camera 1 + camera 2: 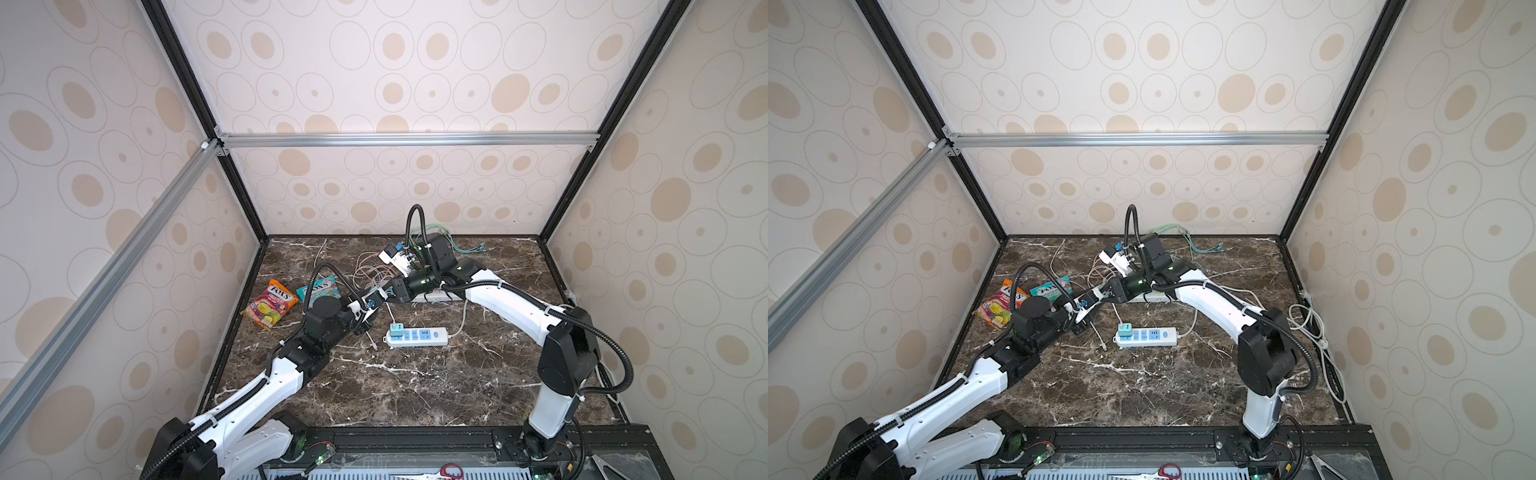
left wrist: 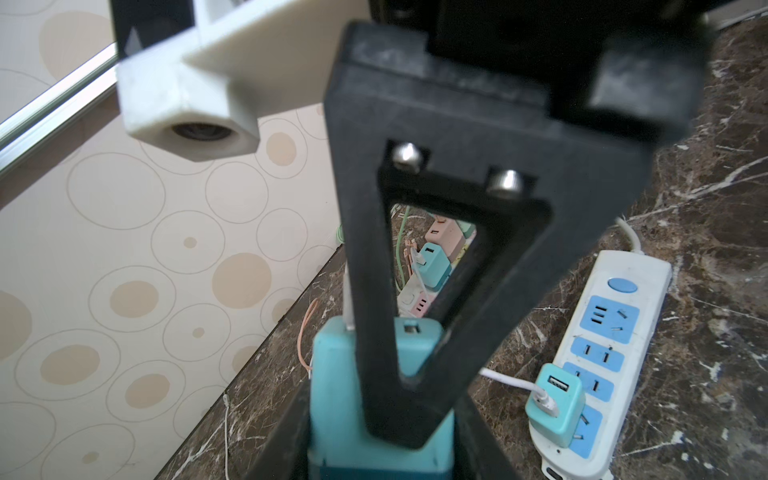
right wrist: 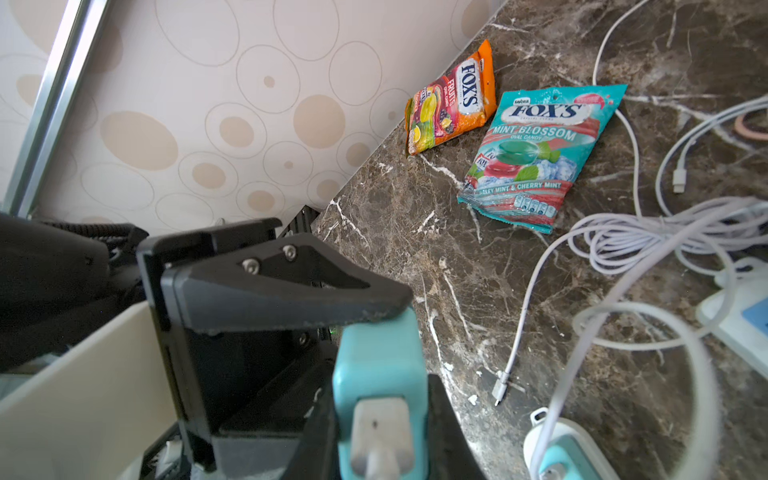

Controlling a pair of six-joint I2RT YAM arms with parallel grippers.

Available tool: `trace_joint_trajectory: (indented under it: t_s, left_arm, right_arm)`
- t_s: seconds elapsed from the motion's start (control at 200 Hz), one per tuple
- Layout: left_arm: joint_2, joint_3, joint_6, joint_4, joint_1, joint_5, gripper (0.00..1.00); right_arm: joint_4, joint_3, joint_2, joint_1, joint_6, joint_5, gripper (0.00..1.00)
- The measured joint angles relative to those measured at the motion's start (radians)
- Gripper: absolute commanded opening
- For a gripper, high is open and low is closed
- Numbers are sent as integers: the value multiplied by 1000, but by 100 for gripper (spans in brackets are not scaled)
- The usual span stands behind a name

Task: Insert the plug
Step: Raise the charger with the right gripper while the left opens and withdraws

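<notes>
The plug [image 1: 371, 302] [image 1: 1084, 302] is a small teal charger block held above the marble table where the two arms meet. My left gripper [image 1: 368, 308] [image 2: 380, 453] is shut on it, its black fingers against both sides of the teal body [image 2: 336, 395]. My right gripper [image 1: 380, 296] [image 3: 380, 440] is shut on the same plug [image 3: 378, 361] from the opposite end, where a white USB connector [image 3: 380, 432] sits in its face. The white power strip [image 1: 419, 336] [image 1: 1146, 336] [image 2: 602, 353] with blue sockets lies just in front of the grippers.
A second teal charger [image 1: 396, 330] [image 2: 555, 405] sits in the strip's end socket. Another strip [image 1: 436, 296] lies under the right arm. Loose white cables [image 1: 374, 270] [image 3: 648, 241] coil behind. Two candy bags [image 1: 270, 307] [image 1: 320, 291] lie at left. Scissors [image 1: 449, 471] rest at the front.
</notes>
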Motion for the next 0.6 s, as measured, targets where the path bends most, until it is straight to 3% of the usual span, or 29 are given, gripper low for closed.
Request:
trace_joint_trajectory:
  t_s: [0.075, 0.15, 0.195, 0.33, 0.6]
  left_arm:
    - [2, 0, -16, 3, -1, -10, 55]
    - [15, -1, -72, 27, -3, -72, 79]
    - [31, 2, -105, 39, 0, -105, 88]
    - [90, 21, -224, 43, 25, -169, 94]
    - [129, 20, -343, 193, 43, -147, 90]
  right_arm:
    - [1, 0, 0, 0, -15, 6, 1]
    - [-8, 5, -4, 0, -18, 19, 0]
    - [-18, 8, -12, 1, -24, 33, 0]
    - [-52, 30, -69, 1, -48, 65, 0]
    - [-75, 80, -187, -16, -75, 113, 0]
